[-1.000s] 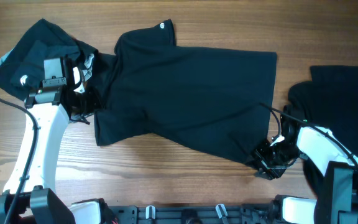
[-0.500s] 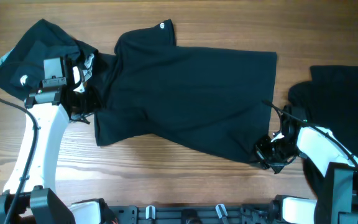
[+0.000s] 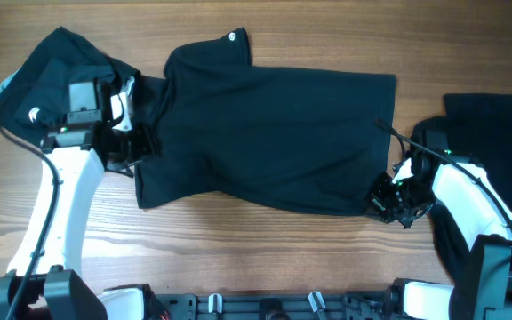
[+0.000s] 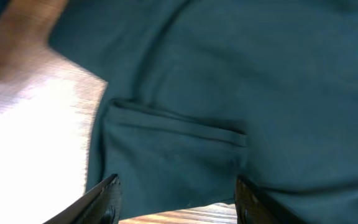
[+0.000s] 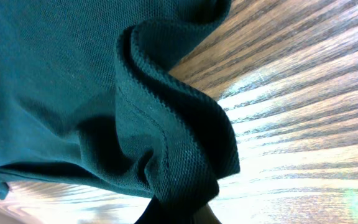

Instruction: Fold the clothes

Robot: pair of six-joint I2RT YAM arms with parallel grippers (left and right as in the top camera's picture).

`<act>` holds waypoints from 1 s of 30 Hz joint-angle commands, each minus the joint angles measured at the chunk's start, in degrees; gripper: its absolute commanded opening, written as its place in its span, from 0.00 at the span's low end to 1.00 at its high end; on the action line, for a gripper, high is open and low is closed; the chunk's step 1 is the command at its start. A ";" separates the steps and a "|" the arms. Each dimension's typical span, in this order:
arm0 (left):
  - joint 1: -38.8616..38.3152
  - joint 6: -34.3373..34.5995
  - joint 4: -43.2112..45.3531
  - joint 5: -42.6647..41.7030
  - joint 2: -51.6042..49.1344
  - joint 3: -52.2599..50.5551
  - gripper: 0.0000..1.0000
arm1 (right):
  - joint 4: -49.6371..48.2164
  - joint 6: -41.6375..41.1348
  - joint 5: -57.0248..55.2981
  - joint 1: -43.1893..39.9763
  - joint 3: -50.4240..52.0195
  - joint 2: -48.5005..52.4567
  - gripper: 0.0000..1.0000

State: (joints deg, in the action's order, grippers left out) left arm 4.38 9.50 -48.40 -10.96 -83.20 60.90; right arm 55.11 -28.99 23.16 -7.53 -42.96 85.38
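Right tool point(image 3: 389, 199) is pinching the shirt point(image 3: 274, 133) hem by the front edge of the desk point(image 3: 238, 236), left tool point(image 4: 176, 190) hovering wide over the sleeve point(image 4: 173, 149) (needs gripping before folding).

bright glare, blurry wrist views

Robotics lab bench, wood-grain table point(image 3: 469, 44), two white robot arms point(image 3: 58, 204)

A dark soft knitted cloth point(image 5: 73, 81) fills the left and top. Its thick stitched edge point(image 5: 166, 137) curls over in a fold and bunches down to a narrow point at the bottom. Under it lies a brown wooden table point(image 5: 303, 93) with long lines, shining bright white low down.
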 commanded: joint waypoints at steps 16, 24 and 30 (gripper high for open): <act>1.05 -0.70 7.61 7.34 -15.13 -0.37 0.55 | -0.04 2.03 1.36 0.13 -0.70 0.11 0.04; 0.98 -2.69 7.76 2.91 -21.55 -0.37 0.41 | -0.11 2.01 1.33 0.13 -0.70 0.11 0.04; 0.98 -2.69 7.91 2.86 -21.35 -0.22 0.28 | -0.22 2.01 1.33 0.13 -0.70 0.11 0.04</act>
State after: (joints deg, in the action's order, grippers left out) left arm 5.32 7.38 -40.38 -6.92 -104.27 60.80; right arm 55.07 -28.12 23.57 -7.53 -42.96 85.38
